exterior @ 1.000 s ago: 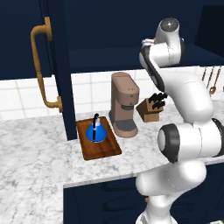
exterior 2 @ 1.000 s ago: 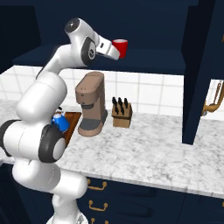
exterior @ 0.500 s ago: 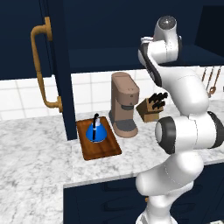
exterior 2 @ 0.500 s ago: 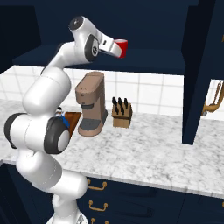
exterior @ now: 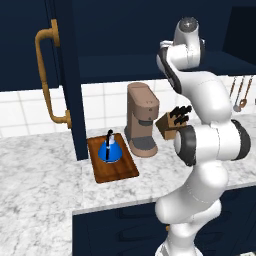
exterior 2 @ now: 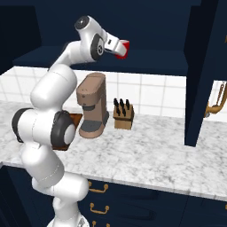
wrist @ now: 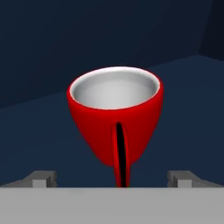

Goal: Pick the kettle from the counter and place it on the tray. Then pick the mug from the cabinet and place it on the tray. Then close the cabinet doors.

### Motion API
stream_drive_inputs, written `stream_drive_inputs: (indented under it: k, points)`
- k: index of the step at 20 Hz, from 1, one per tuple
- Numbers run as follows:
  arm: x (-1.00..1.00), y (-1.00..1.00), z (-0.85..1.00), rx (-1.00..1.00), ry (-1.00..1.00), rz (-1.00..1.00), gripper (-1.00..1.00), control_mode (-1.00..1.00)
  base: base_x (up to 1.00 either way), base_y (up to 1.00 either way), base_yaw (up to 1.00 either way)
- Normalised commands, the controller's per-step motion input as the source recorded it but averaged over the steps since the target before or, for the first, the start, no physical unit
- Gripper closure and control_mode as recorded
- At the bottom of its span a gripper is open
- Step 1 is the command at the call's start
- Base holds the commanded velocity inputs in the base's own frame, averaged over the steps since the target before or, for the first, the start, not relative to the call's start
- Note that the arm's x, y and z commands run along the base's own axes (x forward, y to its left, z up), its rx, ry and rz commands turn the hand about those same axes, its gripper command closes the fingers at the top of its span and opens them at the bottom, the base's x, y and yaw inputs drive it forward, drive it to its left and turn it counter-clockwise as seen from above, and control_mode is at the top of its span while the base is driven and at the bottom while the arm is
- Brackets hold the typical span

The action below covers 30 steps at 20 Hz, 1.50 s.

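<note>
The kettle (exterior: 109,150) already sits on the tray (exterior: 121,171), on the tabletop (exterior: 40,185) far below the hand and off to its left, so the first step looks done and the mug step is in hand. Beside the tray stand the coffee machine (exterior: 142,119) and, further right, the knife block (exterior 2: 123,115), both well beneath the hand.

The mug (wrist: 114,114) stands upright on the dark shelf of the cabinet (exterior 2: 150,31), directly ahead of the hand (wrist: 111,177), its handle turned toward the camera. The hand is spread to its widest and grips nothing; one fingertip shows low on either side of the mug's base, and I cannot tell whether either touches it.

My reading: the next move is to ease forward until the fingers straddle the cup body, close, then lift it off the shelf.

The arm rises tall from the base, elbow bent high, wrist level and reaching horizontally into the cabinet at shelf height.
</note>
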Motion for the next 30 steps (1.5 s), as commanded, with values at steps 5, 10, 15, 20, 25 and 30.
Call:
stream_drive_inputs:
  k: [5, 10, 15, 20, 25, 30]
  points:
    - [0.10, -0.13, 0.00, 0.00, 0.00, 0.00, -1.00, -1.00, 0.00, 0.00, 0.00]
    - [0.00, -0.01, 0.00, 0.00, 0.00, 0.00, -1.00, -1.00, 0.00, 0.00, 0.00]
    - [0.04, 0.02, 0.00, 0.00, 0.01, 0.00, 1.00, -1.00, 0.00, 0.00, 0.00]
    - [0.08, 0.00, 0.00, 0.00, 0.01, 0.00, 1.00, -1.00, 0.00, 0.00, 0.00]
    - [0.01, 0.00, 0.00, 0.00, 0.00, 0.00, 1.00, -1.00, 0.00, 0.00, 0.00]
    - [-0.07, 0.01, 0.01, 0.00, -0.01, 0.01, 1.00, -1.00, 0.00, 0.00, 0.00]
